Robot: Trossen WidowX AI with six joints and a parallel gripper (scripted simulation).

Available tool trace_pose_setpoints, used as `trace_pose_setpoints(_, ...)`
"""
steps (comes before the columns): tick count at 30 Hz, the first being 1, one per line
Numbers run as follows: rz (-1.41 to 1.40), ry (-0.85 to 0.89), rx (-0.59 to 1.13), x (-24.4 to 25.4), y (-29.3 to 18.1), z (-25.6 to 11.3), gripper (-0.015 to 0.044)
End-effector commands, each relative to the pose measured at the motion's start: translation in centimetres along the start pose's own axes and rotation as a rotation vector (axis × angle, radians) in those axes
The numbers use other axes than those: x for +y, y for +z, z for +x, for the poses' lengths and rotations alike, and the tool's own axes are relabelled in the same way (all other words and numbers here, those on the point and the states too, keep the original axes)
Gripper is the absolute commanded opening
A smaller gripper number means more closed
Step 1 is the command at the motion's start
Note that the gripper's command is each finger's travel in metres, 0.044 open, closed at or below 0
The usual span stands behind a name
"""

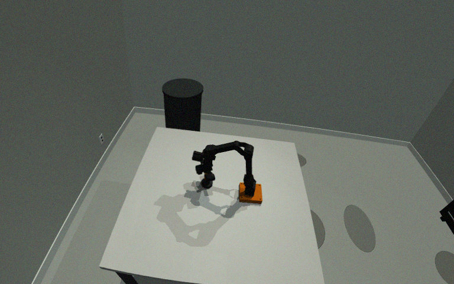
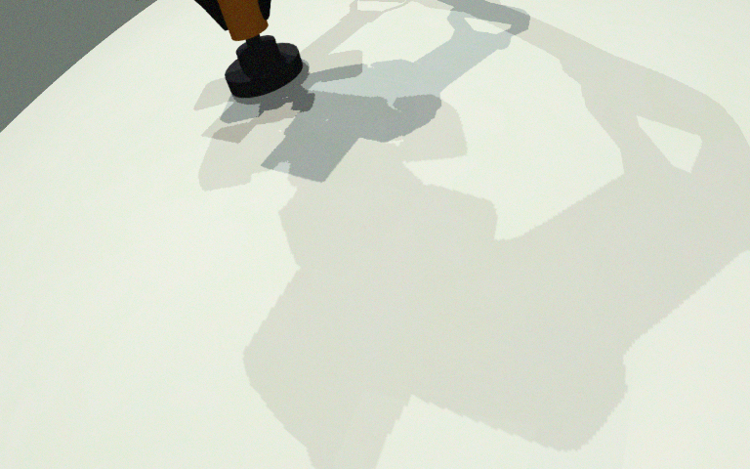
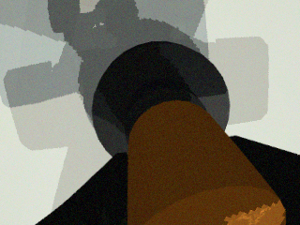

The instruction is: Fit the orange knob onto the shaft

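The orange knob (image 2: 243, 21) (image 3: 192, 155) is held upright with a slight lean in the exterior view. My gripper (image 1: 207, 174) (image 2: 243, 15) (image 3: 178, 155) is shut on it, with a finger on each side. The dark round pedestal (image 1: 206, 184) (image 2: 264, 74) (image 3: 114, 89) stands on the table under the knob. A short piece of the dark shaft (image 2: 253, 40) shows between the knob's lower end and the pedestal's upper step, so the knob is not down on the pedestal. The shaft's top and the knob's hole are hidden; I cannot tell how they line up.
The arm's orange base plate (image 1: 256, 196) is on the white table (image 1: 268, 234), to the right of the pedestal in the top view. A tall black cylinder (image 1: 182, 110) stands beyond the table's back edge. Arm shadows fall around the pedestal.
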State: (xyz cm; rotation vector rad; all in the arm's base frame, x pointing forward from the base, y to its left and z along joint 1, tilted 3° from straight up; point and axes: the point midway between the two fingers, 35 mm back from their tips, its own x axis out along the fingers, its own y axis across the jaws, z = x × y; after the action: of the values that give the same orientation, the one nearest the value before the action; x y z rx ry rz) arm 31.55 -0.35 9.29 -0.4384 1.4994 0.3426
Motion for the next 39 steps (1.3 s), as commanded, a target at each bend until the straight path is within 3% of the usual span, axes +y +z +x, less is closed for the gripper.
trace_pose_setpoints(1, -0.003, -0.004, -0.008, -0.14, 0.26, 0.01, 0.0000)
trace_pose_setpoints(11, -0.012, -0.003, -0.008, -0.07, 0.12, -0.44, 0.0000)
trace_pose_setpoints(18, -0.213, -0.004, -0.007, 0.08, -0.17, -0.58, 0.0000)
trace_pose_setpoints(39, -0.213, -0.004, -0.007, 0.10, -0.15, 0.06, 0.0000)
